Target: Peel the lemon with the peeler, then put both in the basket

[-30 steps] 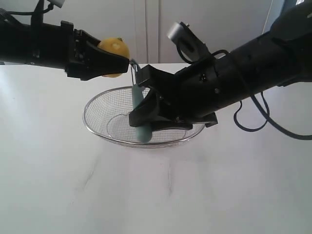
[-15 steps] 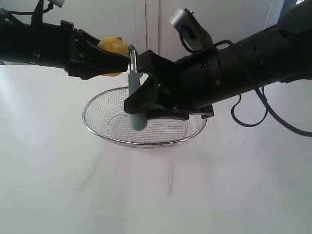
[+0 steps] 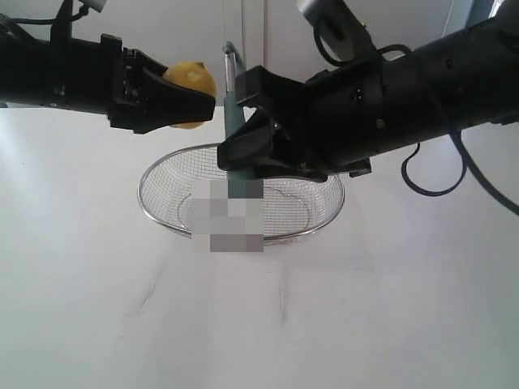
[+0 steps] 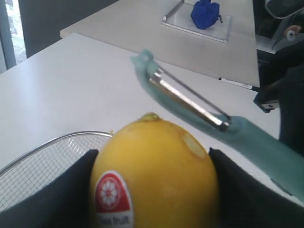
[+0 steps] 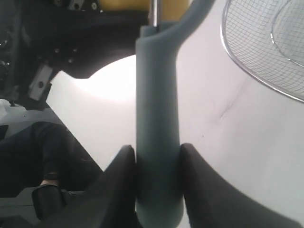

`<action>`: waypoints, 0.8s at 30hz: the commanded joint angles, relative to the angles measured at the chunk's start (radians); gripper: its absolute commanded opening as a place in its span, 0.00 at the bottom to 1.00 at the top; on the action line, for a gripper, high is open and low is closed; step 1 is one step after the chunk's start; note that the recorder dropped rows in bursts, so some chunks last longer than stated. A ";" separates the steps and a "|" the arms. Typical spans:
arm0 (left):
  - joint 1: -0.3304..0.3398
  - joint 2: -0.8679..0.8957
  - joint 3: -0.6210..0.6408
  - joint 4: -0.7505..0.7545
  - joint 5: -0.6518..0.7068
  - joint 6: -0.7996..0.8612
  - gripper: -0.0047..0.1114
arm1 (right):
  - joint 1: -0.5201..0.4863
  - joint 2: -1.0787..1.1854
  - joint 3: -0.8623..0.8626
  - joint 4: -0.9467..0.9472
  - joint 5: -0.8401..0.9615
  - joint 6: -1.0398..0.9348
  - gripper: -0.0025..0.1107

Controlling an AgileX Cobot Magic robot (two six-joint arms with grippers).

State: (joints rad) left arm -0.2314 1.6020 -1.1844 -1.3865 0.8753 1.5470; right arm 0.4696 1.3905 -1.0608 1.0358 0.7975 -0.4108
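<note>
Lemon (image 3: 191,83) and peeler (image 3: 234,121) held in the air over a wire-mesh basket (image 3: 144,193) that stands on a white table (image 3: 365,308). Left tool (image 3: 199,96): clamped on the lemon, one black finger on each side of the fruit, as the left wrist view shows (image 4: 154,199). The lemon (image 4: 154,175) bears a red-and-white sticker (image 4: 111,197) and a small pale patch (image 4: 192,142) in its skin near the top. Right tool (image 3: 241,142): clamped on the pale teal handle of the peeler, the handle wedged between its two fingers in the right wrist view (image 5: 157,161).

The peeler (image 5: 156,118) stands nearly upright, blade head uppermost, just to the right of the lemon in the exterior view; its head rises above the fruit. From the left wrist, the metal blade of the peeler (image 4: 223,126) runs just beyond the top of the lemon; whether blade and skin touch cannot be told. The basket (image 4: 57,142) lies below both tools, its rim visible under the lemon and again beside the handle (image 5: 266,47). A blurred patch hides the handle's lower end in the exterior view.
</note>
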 commanded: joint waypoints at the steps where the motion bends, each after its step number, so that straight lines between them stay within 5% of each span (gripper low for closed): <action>1: -0.003 -0.007 -0.002 -0.031 0.090 -0.004 0.04 | 0.001 -0.002 0.004 -0.062 -0.012 0.031 0.02; 24: -0.003 -0.007 -0.002 -0.017 0.243 0.001 0.04 | 0.001 0.084 0.004 -0.087 0.096 0.076 0.02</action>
State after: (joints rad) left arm -0.2314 1.6020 -1.1844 -1.3807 1.0900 1.5470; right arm 0.4696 1.4651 -1.0608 0.9291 0.8824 -0.3328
